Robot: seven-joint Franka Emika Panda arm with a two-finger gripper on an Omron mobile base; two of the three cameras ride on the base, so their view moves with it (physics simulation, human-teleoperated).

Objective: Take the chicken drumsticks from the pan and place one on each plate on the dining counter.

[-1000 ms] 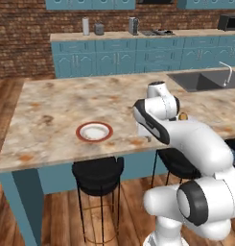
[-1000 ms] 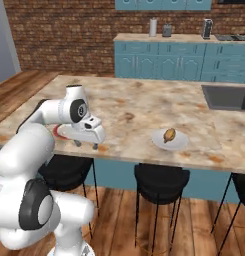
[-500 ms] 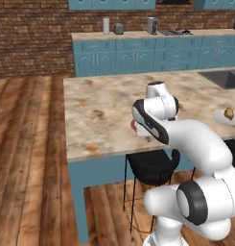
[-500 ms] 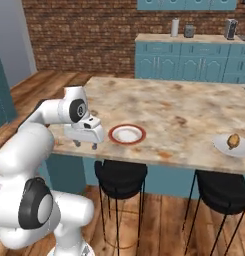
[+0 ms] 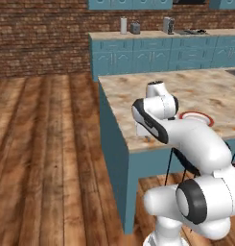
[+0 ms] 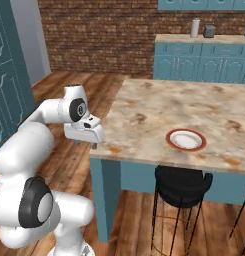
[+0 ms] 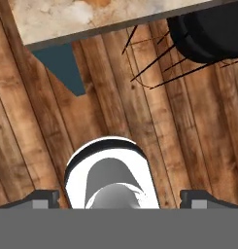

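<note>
Now arm folded low — fingers (image 6: 85, 145) wide open, empty, at dining counter (image 6: 159, 112) corner, pointing floorward.

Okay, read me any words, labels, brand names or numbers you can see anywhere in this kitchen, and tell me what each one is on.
None: no readable text anywhere.
The canisters on the wall counter carry no legible label; they are too small to tell.
The plate, the dining counter and the stool are unmarked.
The gripper and arm bear no lettering.
</note>
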